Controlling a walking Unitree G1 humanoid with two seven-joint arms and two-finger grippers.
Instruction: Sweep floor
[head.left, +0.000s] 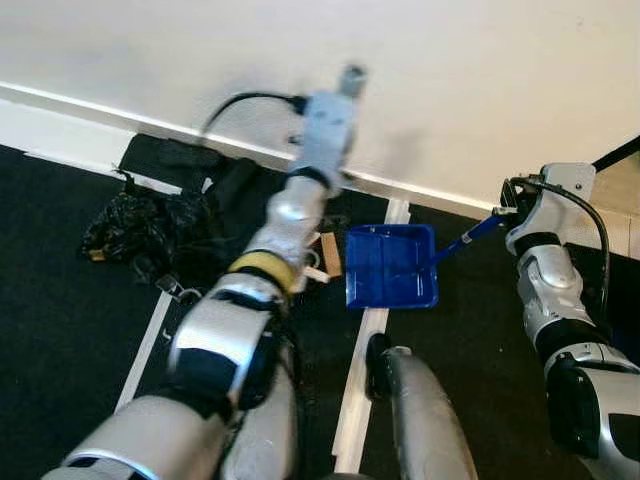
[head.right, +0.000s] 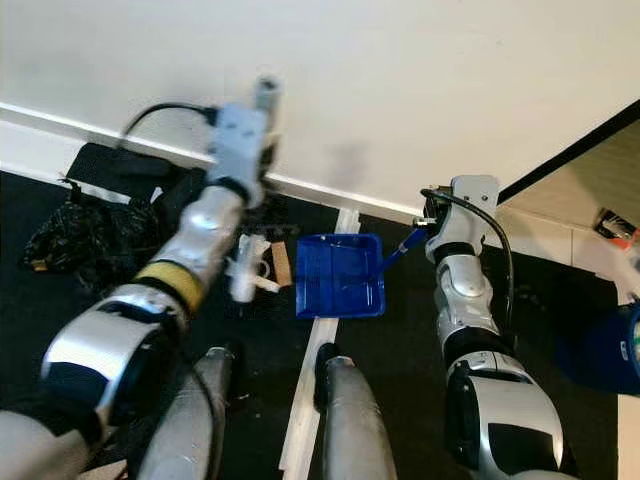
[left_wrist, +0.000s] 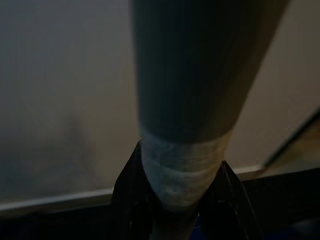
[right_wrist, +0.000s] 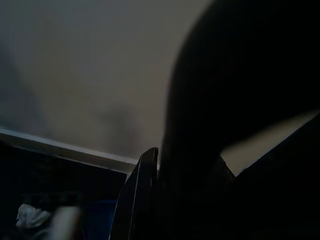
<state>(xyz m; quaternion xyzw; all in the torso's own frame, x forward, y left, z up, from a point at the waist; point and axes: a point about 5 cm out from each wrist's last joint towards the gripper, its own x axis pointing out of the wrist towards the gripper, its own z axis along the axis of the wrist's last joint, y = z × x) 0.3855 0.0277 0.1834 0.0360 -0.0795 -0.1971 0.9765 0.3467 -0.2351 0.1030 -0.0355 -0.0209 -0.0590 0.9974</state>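
Observation:
A blue dustpan (head.right: 340, 275) lies flat on the black floor by a white tape line. My right gripper (head.right: 428, 222) is shut on its blue handle (head.right: 405, 243), and a dark finger (right_wrist: 142, 200) shows beside the dark handle in the right wrist view. My left gripper (left_wrist: 181, 155) is shut on a grey broom pole (left_wrist: 190, 75) wrapped in white tape. That pole's top (head.left: 352, 75) pokes up past the left wrist, against the wall. White scraps (head.right: 250, 265) and a brown cardboard piece (head.right: 282, 262) lie just left of the pan. The broom's white head shows just right of my left arm.
A white wall with a baseboard (head.left: 430, 192) stands close ahead. A crumpled black plastic bag (head.left: 140, 228) lies on the floor at the left, by a dark flat item (head.left: 165, 155). A blue container (head.right: 612, 350) sits at the far right. My two legs (head.right: 345, 420) show below.

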